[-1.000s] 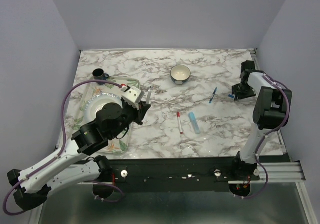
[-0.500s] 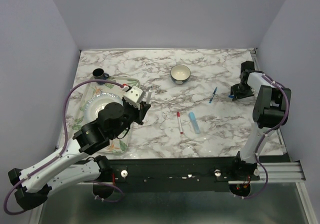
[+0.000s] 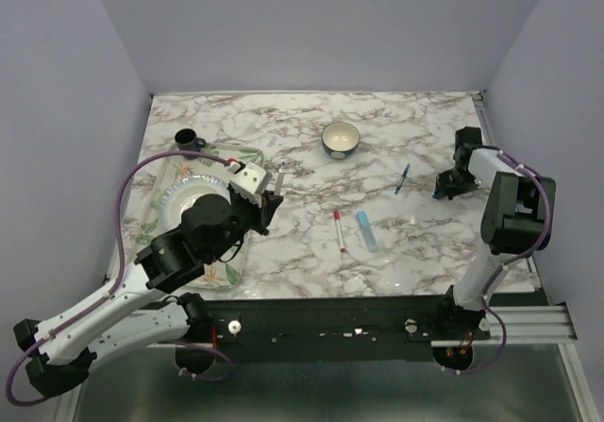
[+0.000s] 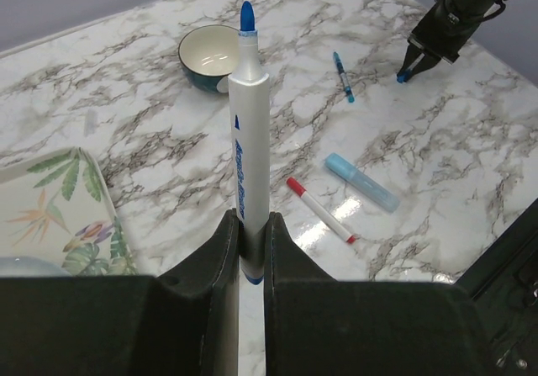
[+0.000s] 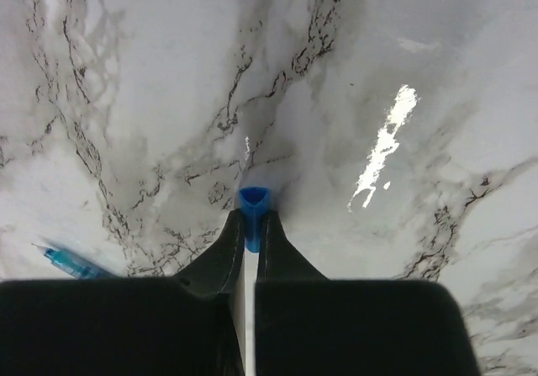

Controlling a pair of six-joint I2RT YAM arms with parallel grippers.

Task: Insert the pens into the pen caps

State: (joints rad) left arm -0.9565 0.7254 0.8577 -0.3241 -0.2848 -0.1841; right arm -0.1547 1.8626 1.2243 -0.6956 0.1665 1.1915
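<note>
Pinching a white pen (image 4: 245, 140) by its lower barrel, the left claw (image 4: 250, 229) is holding it upright with the bare blue tip on top. It is hanging over the marble counter (image 3: 311, 181), just beside the leaf-patterned tray (image 4: 84, 182). Over at the right side, the right claw (image 5: 250, 222) is squeezing a small blue cap (image 5: 254, 203) and pointing it down at the counter. Whether the cap is touching the surface I cannot tell. Between the two arms a red-tipped pen (image 3: 339, 231) and a pale blue marker (image 3: 366, 231) are lying side by side, near each other but apart. A dark blue pen (image 3: 403, 178) is lying farther back, near the right claw. A bowl (image 3: 341, 139) is sitting toward the back, and a dark mug (image 3: 189, 141) is standing by the tray's far corner.
</note>
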